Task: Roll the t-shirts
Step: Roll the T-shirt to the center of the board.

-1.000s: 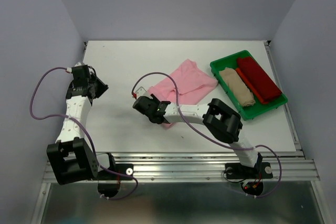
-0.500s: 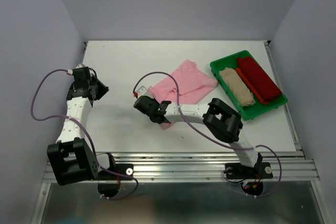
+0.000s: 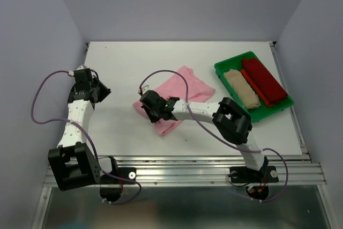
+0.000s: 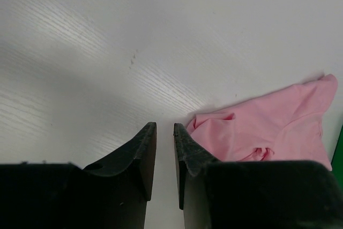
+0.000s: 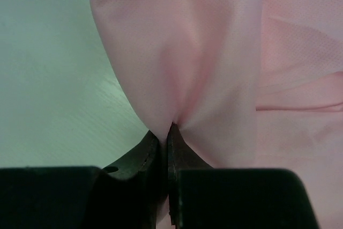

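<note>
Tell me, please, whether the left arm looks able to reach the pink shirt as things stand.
Probably yes: only bare table lies between the left end effector and the pink shirt, with nothing in the way. The right end effector is clamped on that shirt, though.

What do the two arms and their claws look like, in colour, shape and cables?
Both arms have white links joined by bulky black joint housings. The left arm and the right arm each carry a thin purple cable looping loosely alongside. The left claw and the right claw are matte black, with two flat fingers tapering to pointed tips.
</note>
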You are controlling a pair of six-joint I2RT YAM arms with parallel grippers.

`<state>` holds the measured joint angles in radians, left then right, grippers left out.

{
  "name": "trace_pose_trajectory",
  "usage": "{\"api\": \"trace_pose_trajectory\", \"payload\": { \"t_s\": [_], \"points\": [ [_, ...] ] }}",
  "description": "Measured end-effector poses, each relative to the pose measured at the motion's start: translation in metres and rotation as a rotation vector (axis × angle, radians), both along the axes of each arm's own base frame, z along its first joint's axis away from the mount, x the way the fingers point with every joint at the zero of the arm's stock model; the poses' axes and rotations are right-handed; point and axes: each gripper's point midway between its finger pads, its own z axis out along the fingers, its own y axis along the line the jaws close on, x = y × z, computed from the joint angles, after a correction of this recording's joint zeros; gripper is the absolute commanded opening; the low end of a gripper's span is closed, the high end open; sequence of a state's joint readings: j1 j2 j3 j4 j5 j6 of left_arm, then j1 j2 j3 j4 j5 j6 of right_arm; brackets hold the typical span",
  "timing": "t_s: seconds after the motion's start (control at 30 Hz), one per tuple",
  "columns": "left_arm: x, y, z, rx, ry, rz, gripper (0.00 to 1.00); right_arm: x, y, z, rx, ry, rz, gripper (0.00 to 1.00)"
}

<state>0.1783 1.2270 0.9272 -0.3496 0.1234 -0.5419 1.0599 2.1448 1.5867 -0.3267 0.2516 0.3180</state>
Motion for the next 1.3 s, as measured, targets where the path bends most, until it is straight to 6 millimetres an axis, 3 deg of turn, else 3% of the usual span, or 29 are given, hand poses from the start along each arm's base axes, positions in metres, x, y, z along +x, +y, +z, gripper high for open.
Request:
{"api": "trace_pose_trajectory", "payload": {
  "t_s": [0.37,0.83,1.3],
  "points": [
    [-0.003,0.000,0.004,0.009,-0.009,-0.007,0.31,-0.009,0.021,0.021,0.294,0.257,0.005,0.01],
    [-0.004,0.000,0.006,0.018,-0.012,-0.015,0.31,-0.002,0.003,0.034,0.565,0.481,-0.039,0.01],
    [-0.004,0.000,0.006,0.017,-0.013,-0.016,0.31,0.005,-0.014,0.038,0.686,0.570,-0.042,0.01]
  ]
}}
